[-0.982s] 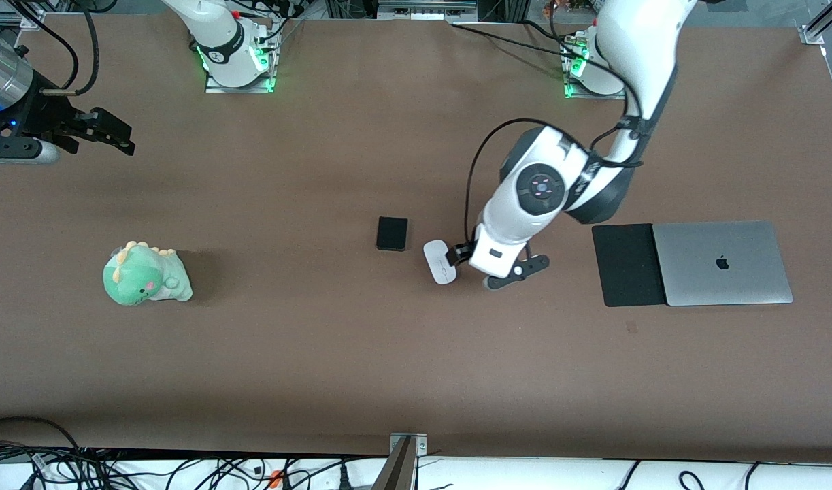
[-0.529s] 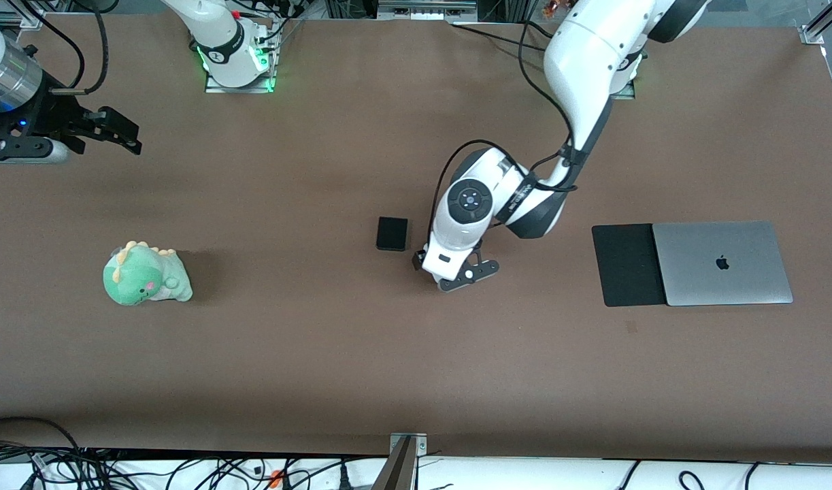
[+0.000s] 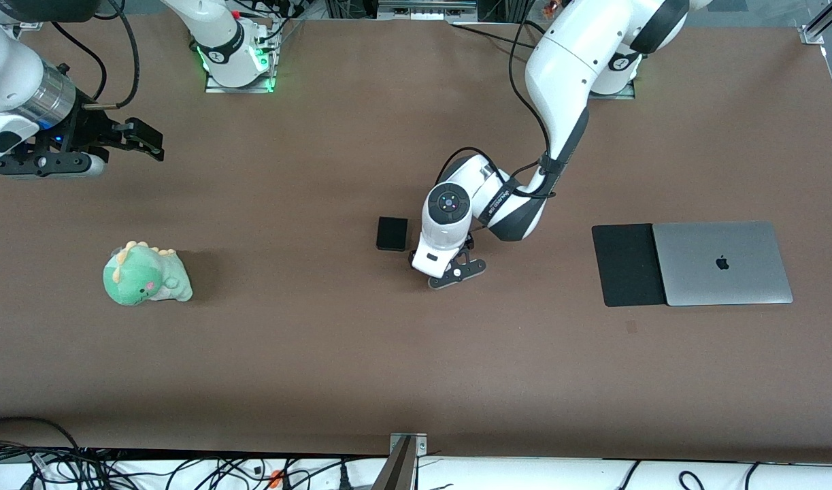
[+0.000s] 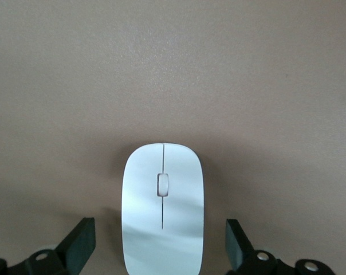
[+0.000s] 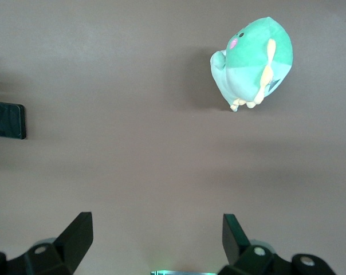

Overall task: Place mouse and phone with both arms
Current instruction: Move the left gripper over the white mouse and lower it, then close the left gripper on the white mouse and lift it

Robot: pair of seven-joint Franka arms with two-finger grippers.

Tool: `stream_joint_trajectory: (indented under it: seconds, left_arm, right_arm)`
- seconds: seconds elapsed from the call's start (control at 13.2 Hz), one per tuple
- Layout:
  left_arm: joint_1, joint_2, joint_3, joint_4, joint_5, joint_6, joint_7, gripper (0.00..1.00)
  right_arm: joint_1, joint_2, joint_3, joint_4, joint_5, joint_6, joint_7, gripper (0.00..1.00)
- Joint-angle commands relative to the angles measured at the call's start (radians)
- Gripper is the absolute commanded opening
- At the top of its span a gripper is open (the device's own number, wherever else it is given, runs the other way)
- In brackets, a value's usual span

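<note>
Front view: largest change over the last second is the left arm, which has swung from beside the mouse toward the right arm's end of the table and now stands directly over it, hiding the mouse from this camera. Left gripper [image 3: 450,272] is low over the table [image 3: 320,354], just beside the phone [image 3: 392,233]. Left wrist view confirms: mouse [image 4: 162,207] lies flat on the bare surface, centred between the two spread fingers [image 4: 81,243], neither touching it. Judgement: alignment for the pick looks done; what is left is to descend and close across the mouse's width. Its glossy curved shell may slip if pinched too high.

Right arm has shifted a little inward along the table edge. Right gripper [image 3: 126,139] hangs over bare table at its own end, fingers wide apart and empty, well away from the phone. Right wrist view shows the phone [image 5: 8,120] at the frame's edge, so its approach has barely begun.

Surface: plain brown matte top, uniform. Laptop [image 3: 722,263], closed, overlaps a black mouse mat [image 3: 623,265] at the left arm's end. Green plush dinosaur [image 3: 145,274] sits at the right arm's end. Loose cables [image 3: 184,469] run along the edge nearest the camera.
</note>
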Motion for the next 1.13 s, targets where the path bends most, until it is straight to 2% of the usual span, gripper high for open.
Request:
stream_joint_trajectory:
  seconds: [0.0,0.23,0.6,0.91,1.06]
  left_arm:
    - [-0.018,0.026,0.013,0.027,0.028,0.019,-0.03,1.0]
    - [-0.023,0.037,0.013,0.027,0.029,0.021,-0.041,0.98]
    - [-0.014,0.032,0.013,0.03,0.028,0.017,-0.033,0.56]
    - [0.026,-0.012,0.018,0.032,0.031,-0.004,-0.027,0.54]
    - [0.057,-0.052,0.018,0.032,0.031,-0.074,0.037,0.54]
  right_arm:
    - [0.012,0.003,-0.002,0.005,0.017,-0.001,0.007,1.0]
    - [0.028,0.018,-0.002,0.005,0.017,0.005,0.007,1.0]
    - [0.029,0.025,-0.002,0.007,0.017,0.007,0.007,1.0]
    - [0.035,0.028,-0.002,0.007,0.017,0.01,0.008,1.0]
    - [0.037,0.029,-0.002,0.007,0.017,0.015,0.031,1.0]
